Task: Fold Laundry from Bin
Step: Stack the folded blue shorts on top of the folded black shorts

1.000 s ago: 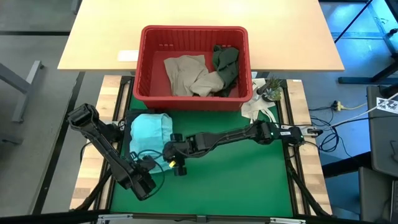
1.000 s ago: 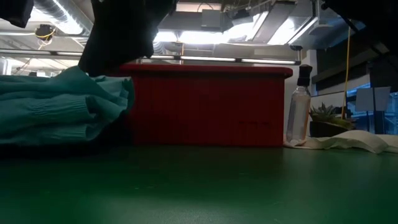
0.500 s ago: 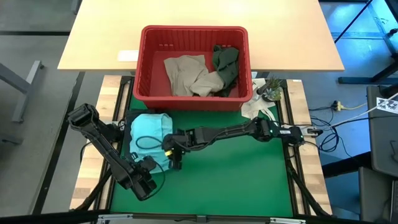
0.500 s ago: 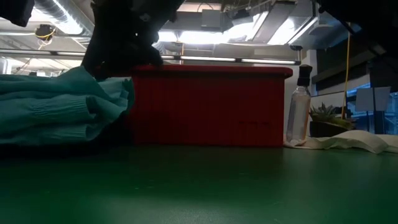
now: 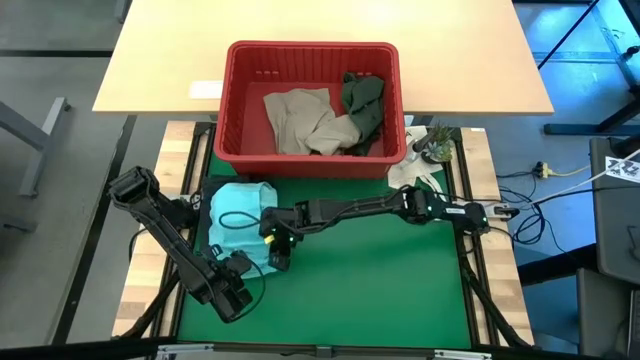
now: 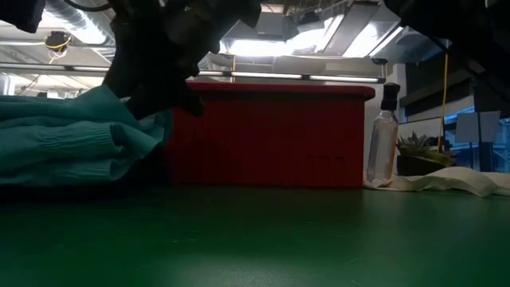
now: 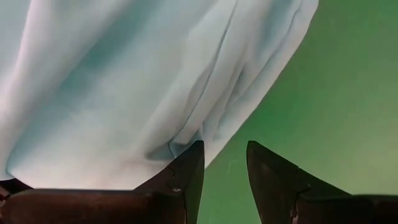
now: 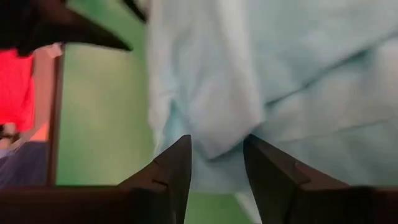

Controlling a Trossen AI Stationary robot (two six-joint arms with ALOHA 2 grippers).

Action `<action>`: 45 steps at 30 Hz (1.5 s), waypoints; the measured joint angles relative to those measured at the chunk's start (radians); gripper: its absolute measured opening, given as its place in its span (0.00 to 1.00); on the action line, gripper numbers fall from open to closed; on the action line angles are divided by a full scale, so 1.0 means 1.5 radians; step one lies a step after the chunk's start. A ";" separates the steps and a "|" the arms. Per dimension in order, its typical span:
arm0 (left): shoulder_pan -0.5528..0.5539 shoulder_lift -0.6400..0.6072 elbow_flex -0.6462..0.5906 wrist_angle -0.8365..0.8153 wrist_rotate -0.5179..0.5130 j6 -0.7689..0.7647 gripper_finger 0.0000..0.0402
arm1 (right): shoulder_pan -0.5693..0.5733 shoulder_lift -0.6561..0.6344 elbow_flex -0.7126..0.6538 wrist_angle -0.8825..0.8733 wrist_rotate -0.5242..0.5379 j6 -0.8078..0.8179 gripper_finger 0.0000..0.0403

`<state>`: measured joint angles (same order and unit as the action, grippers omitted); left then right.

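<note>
On the green mat (image 5: 380, 280), both tools, left (image 7: 222, 163) and right (image 8: 216, 157), hang parted at the teal garment (image 5: 240, 212).

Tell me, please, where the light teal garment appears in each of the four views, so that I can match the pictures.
High view: teal garment on the green mat's left part, in front of the red bin.
Low view: at the far left, beside the bin.
Left wrist view: fills most of the picture, green mat beside it.
Right wrist view: fills most of the picture.
Shared landmark: the red bin, seen in the high and low views.
</note>
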<state>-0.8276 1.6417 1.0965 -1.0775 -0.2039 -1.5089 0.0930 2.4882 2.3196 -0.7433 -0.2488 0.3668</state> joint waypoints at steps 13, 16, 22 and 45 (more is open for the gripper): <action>-0.003 0.000 0.000 0.001 -0.011 -0.001 0.29 | -0.001 0.001 0.005 0.011 -0.012 -0.001 0.36; -0.003 0.000 0.000 0.001 -0.013 -0.001 0.29 | -0.001 0.001 0.005 0.032 -0.046 -0.003 0.36; -0.003 0.000 0.000 0.001 -0.013 -0.001 0.28 | -0.001 0.001 0.005 0.041 -0.046 -0.003 0.36; -0.028 -0.020 0.028 -0.006 -0.038 -0.005 0.28 | 0.010 0.001 0.005 0.012 -0.074 -0.016 0.02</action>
<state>-0.8690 1.6115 1.1391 -1.0864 -0.2610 -1.5170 0.1078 2.4897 2.3276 -0.7251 -0.3600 0.3428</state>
